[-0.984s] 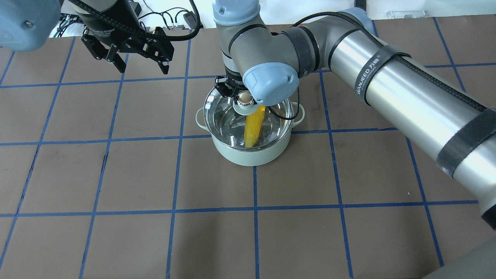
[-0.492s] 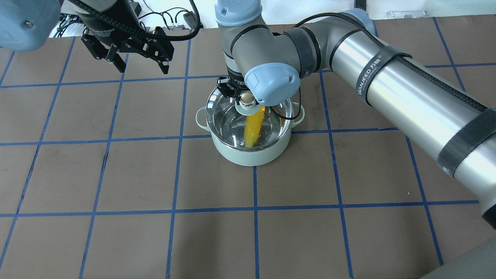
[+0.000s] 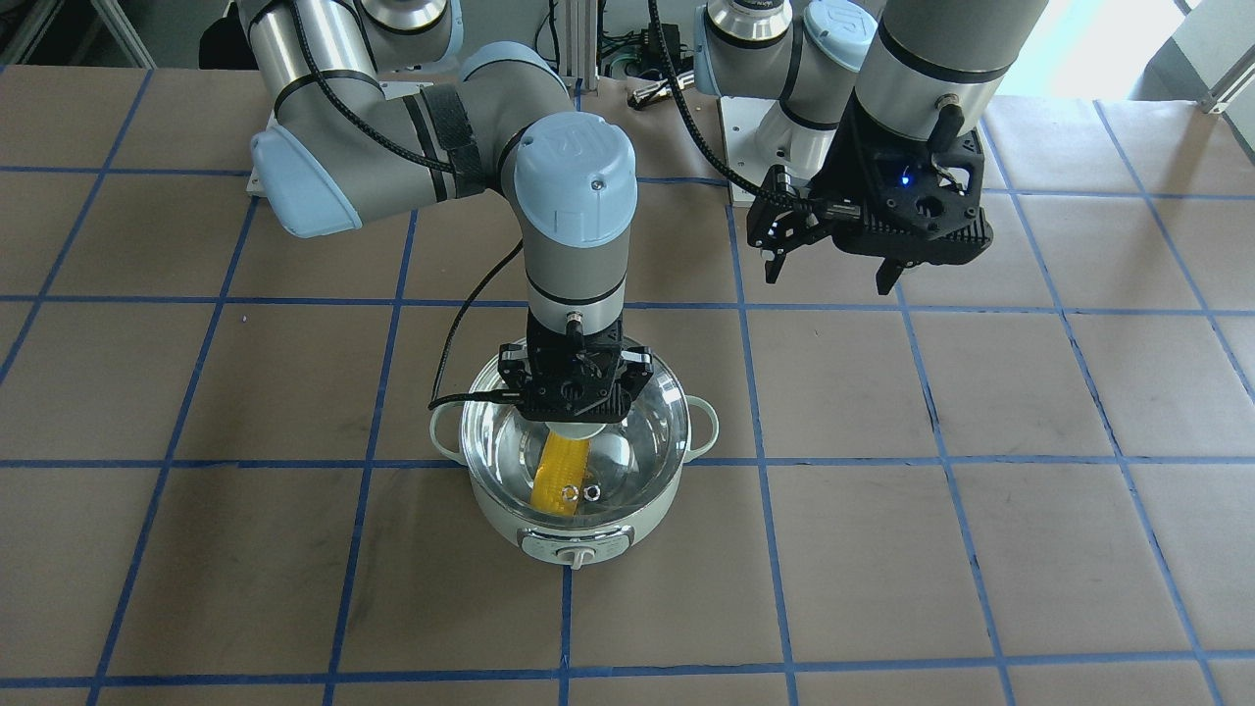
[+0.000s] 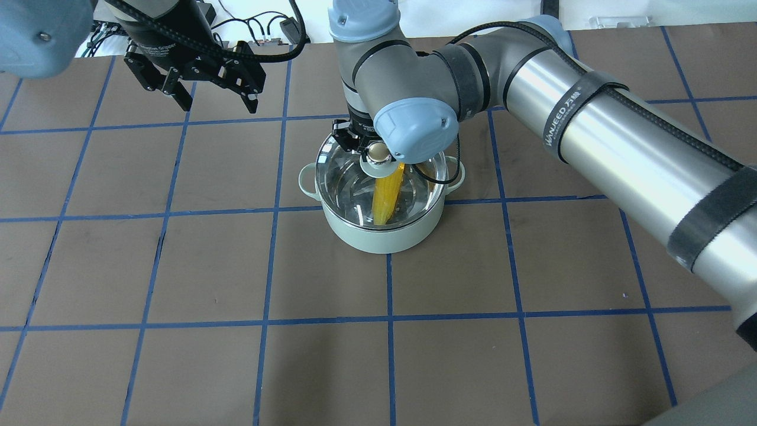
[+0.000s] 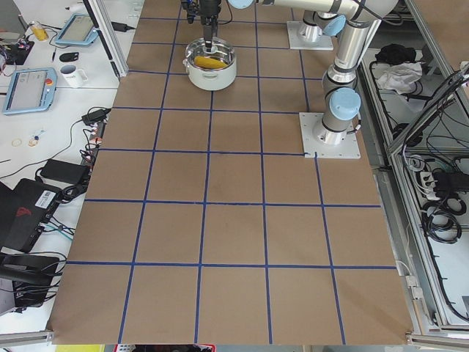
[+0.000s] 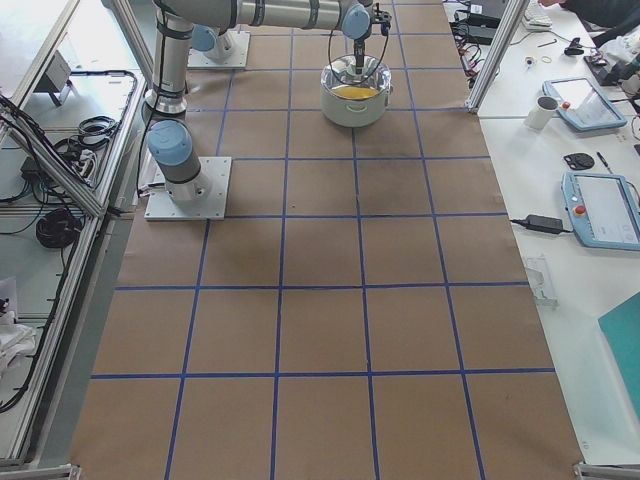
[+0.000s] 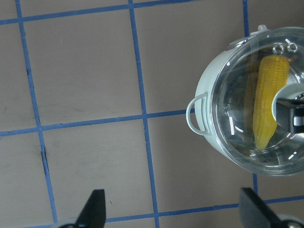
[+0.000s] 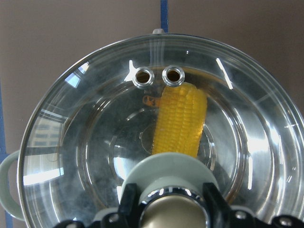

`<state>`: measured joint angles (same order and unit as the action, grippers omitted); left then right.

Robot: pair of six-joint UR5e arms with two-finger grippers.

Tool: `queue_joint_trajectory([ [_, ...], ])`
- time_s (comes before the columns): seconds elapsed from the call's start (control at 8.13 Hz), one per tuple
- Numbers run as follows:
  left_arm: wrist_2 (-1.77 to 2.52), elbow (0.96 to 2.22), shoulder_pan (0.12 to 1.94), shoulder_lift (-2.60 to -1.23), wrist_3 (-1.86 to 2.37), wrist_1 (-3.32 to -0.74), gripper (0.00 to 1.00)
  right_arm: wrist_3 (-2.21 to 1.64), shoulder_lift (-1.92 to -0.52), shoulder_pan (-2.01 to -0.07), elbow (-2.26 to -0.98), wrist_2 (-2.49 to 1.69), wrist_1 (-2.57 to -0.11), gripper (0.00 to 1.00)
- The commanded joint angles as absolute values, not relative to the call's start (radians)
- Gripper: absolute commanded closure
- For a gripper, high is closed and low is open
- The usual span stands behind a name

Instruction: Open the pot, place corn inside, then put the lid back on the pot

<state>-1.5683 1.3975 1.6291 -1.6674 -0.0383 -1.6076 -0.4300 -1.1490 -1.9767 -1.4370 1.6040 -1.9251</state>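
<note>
The pale mint-green pot (image 4: 384, 236) stands mid-table, with its dial (image 3: 577, 555) facing the front camera. The yellow corn (image 4: 385, 200) lies inside it, seen through the clear glass lid (image 4: 349, 177). The lid covers the pot's opening; I cannot tell whether it rests fully on the rim. My right gripper (image 4: 371, 144) comes straight down and is shut on the lid's beige knob (image 4: 378, 153). The right wrist view shows the knob (image 8: 173, 216), the corn (image 8: 181, 123) and two vent holes (image 8: 159, 76). My left gripper (image 4: 217, 105) is open and empty, high above the table behind and left of the pot.
The brown table (image 4: 177, 266) has a grid of blue tape lines. Cables and arm bases lie along the far edge (image 4: 260, 29). Monitors, a mug and tablets sit on side benches (image 6: 580, 100) alongside the table.
My right gripper and the lid have shifted slightly to the right, so the lid sits more squarely over the pot. The left arm has not moved.
</note>
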Motion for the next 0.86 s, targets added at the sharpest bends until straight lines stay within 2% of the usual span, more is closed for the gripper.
queue_joint_trajectory([
  [0.0, -1.569, 1.397, 1.629, -1.667, -0.038, -1.608, 0.0, -0.44, -1.149, -1.971, -1.436, 1.594, -1.924, 0.81],
  [0.74, -1.569, 1.397, 1.629, -1.667, -0.037, -1.608, 0.0, -0.437, -1.147, -1.968, -1.437, 1.594, -1.908, 0.79],
])
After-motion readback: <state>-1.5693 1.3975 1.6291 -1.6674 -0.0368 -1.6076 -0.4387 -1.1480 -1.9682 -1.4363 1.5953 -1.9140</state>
